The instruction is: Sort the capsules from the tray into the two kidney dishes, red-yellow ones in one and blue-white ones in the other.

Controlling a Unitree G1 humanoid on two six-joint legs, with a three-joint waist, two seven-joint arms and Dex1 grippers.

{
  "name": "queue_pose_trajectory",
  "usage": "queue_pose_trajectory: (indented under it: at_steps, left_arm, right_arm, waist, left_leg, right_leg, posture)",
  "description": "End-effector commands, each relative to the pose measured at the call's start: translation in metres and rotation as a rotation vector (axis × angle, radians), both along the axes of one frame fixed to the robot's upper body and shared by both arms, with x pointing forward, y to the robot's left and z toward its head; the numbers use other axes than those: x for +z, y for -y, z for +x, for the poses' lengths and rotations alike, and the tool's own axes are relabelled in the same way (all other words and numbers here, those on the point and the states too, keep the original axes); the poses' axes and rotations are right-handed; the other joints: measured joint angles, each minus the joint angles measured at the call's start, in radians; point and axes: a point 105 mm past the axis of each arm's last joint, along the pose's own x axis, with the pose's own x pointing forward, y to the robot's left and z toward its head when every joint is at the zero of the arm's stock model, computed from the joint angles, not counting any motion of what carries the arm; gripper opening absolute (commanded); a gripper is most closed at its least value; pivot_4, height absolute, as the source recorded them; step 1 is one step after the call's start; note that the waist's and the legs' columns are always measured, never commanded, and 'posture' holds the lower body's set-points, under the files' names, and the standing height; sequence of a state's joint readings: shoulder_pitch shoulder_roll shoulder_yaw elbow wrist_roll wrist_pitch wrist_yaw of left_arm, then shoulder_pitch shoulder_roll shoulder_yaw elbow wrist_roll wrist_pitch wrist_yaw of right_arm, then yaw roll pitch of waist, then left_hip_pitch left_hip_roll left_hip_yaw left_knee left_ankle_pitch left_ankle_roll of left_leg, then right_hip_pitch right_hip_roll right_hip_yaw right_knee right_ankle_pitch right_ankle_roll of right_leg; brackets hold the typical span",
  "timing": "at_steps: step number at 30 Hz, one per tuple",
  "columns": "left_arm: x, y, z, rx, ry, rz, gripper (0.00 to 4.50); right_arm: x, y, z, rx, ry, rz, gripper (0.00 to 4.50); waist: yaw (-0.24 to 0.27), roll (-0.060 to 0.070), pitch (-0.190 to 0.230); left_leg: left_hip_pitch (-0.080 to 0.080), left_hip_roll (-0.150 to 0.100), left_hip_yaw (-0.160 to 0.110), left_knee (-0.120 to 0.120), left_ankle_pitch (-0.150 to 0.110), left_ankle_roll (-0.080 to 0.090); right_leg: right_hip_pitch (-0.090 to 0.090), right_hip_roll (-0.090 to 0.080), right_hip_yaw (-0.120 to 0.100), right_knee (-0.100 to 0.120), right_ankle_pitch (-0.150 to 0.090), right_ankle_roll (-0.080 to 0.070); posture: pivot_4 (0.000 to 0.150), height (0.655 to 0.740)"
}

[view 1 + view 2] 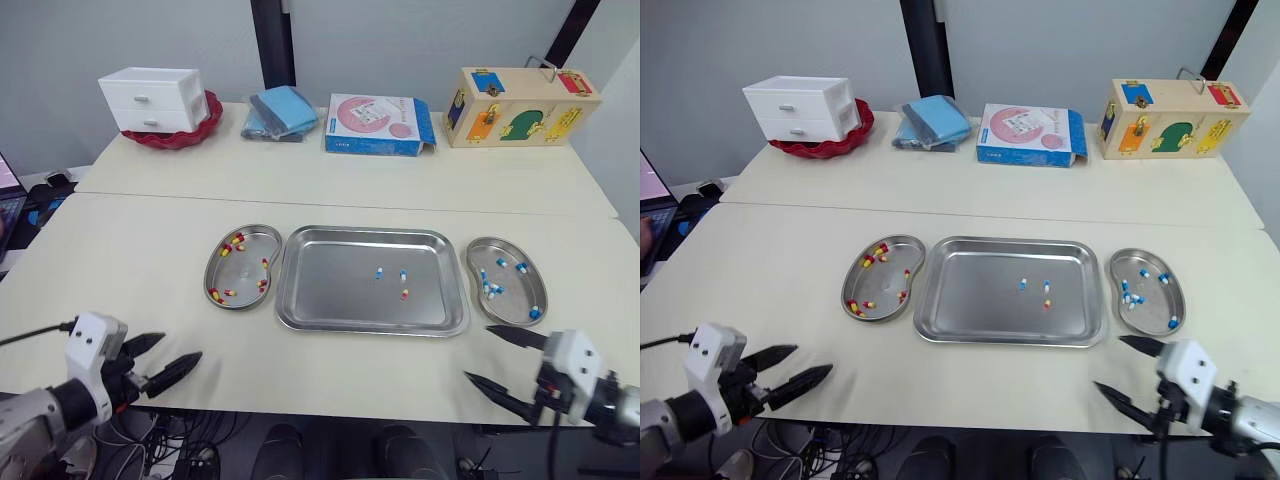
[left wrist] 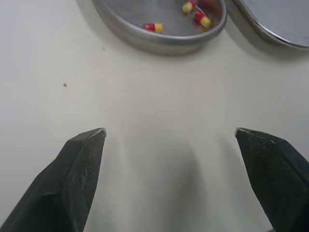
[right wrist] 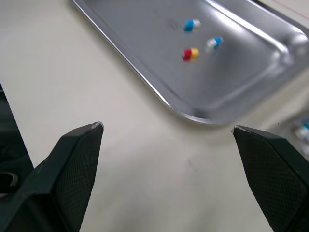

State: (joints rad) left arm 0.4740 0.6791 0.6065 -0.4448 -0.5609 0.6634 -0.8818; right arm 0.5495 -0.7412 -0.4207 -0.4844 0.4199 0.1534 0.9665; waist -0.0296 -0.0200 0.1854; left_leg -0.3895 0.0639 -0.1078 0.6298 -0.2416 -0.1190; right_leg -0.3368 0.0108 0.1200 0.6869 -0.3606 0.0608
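We see a cream tabletop [image 1: 130, 260] that fills most of the scene. At its centre lies a rectangular steel tray [image 1: 330, 285], its long side running left to right.

Along the far edge stand four things. A wooden latch box [image 1: 520, 107] is at the far right, and a pink and blue carton [image 1: 378, 125] lies left of it. Folded blue cloths [image 1: 282, 112] come next. At the far left, a white drawer unit [image 1: 152, 100] sits on a red dish [image 1: 195, 132].

Two steel kidney dishes flank the tray. The left kidney dish [image 1: 241, 273] is just beside the tray's left rim, and the right kidney dish [image 1: 512, 300] is just beside its right rim.

The left gripper [image 1: 181, 345] hovers over the near left of the tabletop, short of the left kidney dish. Its fingers are spread wide with nothing between them. The right gripper [image 1: 477, 352] hovers at the near right edge, just near of the right kidney dish. Its fingers are likewise wide apart and empty.

Three capsules remain right of the tray's centre. Two blue-white capsules [image 1: 379, 272] lie side by side, a little apart. One red-yellow capsule [image 1: 404, 294] lies just near of the right-hand one. In the left kidney dish we see several sorted red-yellow ones [image 1: 237, 241], scattered at its far and near ends. The right kidney dish holds several sorted blue-white ones [image 1: 490, 290], also scattered.
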Motion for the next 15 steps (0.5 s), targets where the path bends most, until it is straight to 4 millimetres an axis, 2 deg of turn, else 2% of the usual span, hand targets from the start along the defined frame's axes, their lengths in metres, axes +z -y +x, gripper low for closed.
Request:
queue_pose_trajectory:
  at_steps: [1, 5, 15]
  left_arm:
    - [0.004, -0.007, -0.008, 0.006, 0.047, 0.045, 4.45]
    - [-0.002, -0.013, -0.014, 0.025, 0.047, 0.062, 4.45]
    - [0.002, 0.003, -0.01, -0.054, 0.08, 0.044, 4.45]
  right_arm:
    - [0.013, 0.029, -0.003, -0.064, 0.028, -0.033, 4.5]
    - [0.01, 0.048, -0.007, -0.113, 0.007, -0.053, 4.5]
    - [-0.001, 0.059, -0.01, -0.125, -0.003, -0.083, 4.5]
  waist:
    - [-0.002, 0.0, 0.0]
    - [-0.003, 0.0, 0.0]
    - [-0.003, 0.0, 0.0]
  left_leg:
    - [0.0, 0.0, 0.001, 0.0, 0.0, 0.0]
    - [0.0, 0.0, 0.002, 0.0, 0.0, 0.0]
    - [0.0, 0.0, 0.002, -0.001, 0.0, 0.0]
  right_leg:
    - [0.0, 0.0, 0.001, 0.0, 0.0, 0.0]
    - [0.0, 0.0, 0.002, -0.002, 0.0, 0.0]
    - [0.0, 0.0, 0.002, -0.004, 0.0, 0.0]
  posture:
    - [0.15, 0.74]
    - [0.15, 0.74]
    - [0.15, 0.74]
